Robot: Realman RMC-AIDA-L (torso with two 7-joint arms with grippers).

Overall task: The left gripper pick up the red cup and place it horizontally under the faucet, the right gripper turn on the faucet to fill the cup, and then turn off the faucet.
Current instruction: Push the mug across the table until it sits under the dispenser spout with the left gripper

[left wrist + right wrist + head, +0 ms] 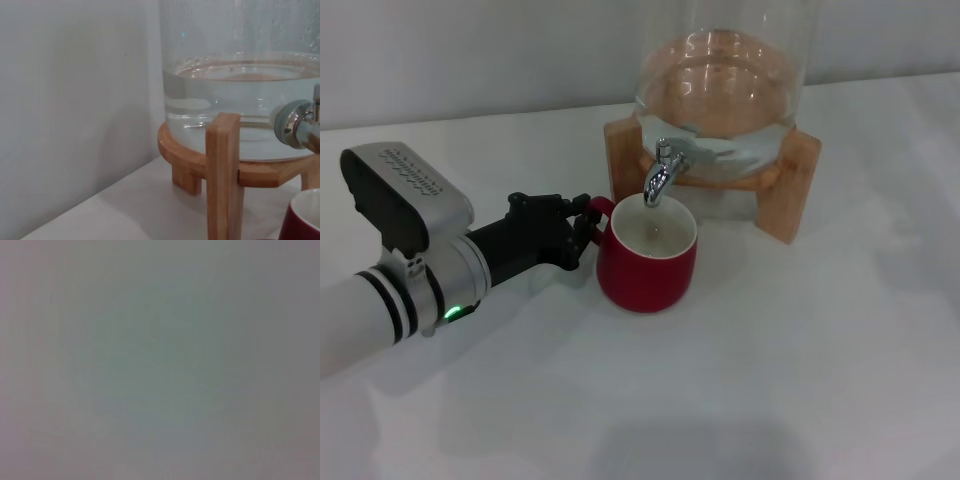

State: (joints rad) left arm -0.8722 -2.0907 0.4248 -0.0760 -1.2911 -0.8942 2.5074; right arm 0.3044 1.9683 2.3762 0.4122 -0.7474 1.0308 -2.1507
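the red cup (647,262), mid-frame under the faucet (660,178), is held by its handle in the left gripper (582,228).

The red cup (647,262) is glazed ceramic, glossy outside, white inside. The faucet (659,176) is polished, mirror-bright metal. The dispenser jar (720,90) is clear, smooth glass. Its stand (790,185) is light, smooth wood. The left gripper (582,232) is matt black. The table (770,380) is matt white.

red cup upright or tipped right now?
Upright. The red cup stands on the table under the faucet, its white inside facing up. The left gripper is at its handle.
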